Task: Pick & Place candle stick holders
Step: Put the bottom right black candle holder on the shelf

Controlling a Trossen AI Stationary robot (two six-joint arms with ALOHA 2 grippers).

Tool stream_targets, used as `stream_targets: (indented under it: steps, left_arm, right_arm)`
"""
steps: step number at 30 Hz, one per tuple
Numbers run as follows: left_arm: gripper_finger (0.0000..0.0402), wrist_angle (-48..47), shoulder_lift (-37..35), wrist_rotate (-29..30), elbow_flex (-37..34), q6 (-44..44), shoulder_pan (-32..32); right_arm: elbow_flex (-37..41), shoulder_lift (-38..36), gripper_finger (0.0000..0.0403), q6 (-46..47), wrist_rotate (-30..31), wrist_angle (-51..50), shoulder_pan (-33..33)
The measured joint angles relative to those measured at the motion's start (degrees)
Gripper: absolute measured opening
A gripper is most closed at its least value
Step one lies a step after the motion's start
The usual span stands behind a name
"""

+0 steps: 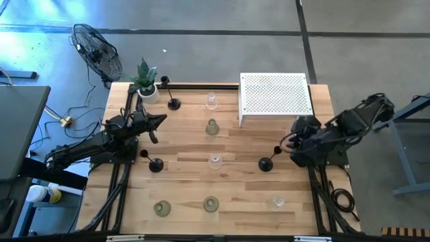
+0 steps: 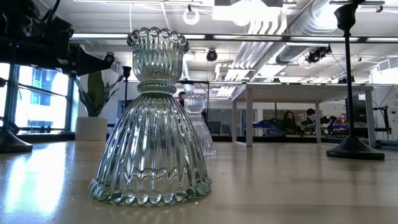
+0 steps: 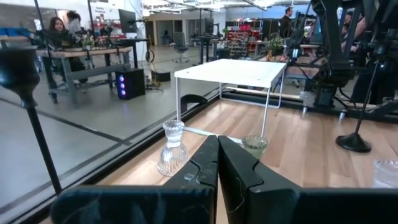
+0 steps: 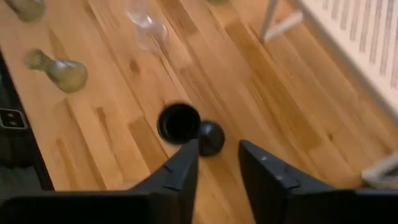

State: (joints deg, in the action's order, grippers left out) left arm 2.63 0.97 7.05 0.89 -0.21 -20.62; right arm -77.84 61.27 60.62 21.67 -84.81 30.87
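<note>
Right gripper (image 4: 217,158) hovers, jaws apart, over the black holder (image 1: 266,163) standing beside the white box (image 1: 275,94), seemingly about to descend and close on its stem; left gripper (image 3: 217,163) waits, jaws together.

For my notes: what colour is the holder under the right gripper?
Black holder, clearest in the right wrist view.

Both arms are black all over, the left arm (image 1: 87,148) and the right arm (image 1: 342,131); they look chunky with round joints; black cables loop beside them; each gripper's fingers (image 4: 180,177) are flat, dark and pointed.
</note>
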Motion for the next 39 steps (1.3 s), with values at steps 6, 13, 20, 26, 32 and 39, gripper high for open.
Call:
stream_targets:
  steps: [6, 13, 20, 26, 32, 39]
  left_arm:
    - [0.0001, 0.15, 0.0, 0.0, 0.0, -4.08, 0.0]
    - [0.0001, 0.18, 0.02, -0.13, -0.01, -3.87, 0.0]
    - [0.0001, 0.25, 0.0, 0.02, -0.01, -4.42, 0.0]
    - [0.0001, 0.24, 0.0, 0.04, 0.01, -3.87, 0.0]
    - [0.0001, 0.27, 0.0, 0.17, 0.0, -3.45, 0.0]
    - [0.0001, 0.29, 0.0, 0.17, 0.0, -2.95, 0.0]
  right_arm:
    - [1.73, 2.32, 0.0192, 8.79, 3.07, -0.62, 8.11]
    - [15.99, 1.12, 0.0196, 17.76, 7.89, 10.76, 16.17]
    - [30.33, 0.24, 0.0203, 24.24, 21.74, 22.0, 18.5]
    - [38.05, 0.26, 0.0221, 23.27, 32.17, 31.68, 18.28]
    - [40.58, 0.26, 0.0203, 22.91, 38.26, 34.54, 18.28]
    - [40.54, 0.26, 0.0091, 14.73, 40.83, 39.31, 18.28]
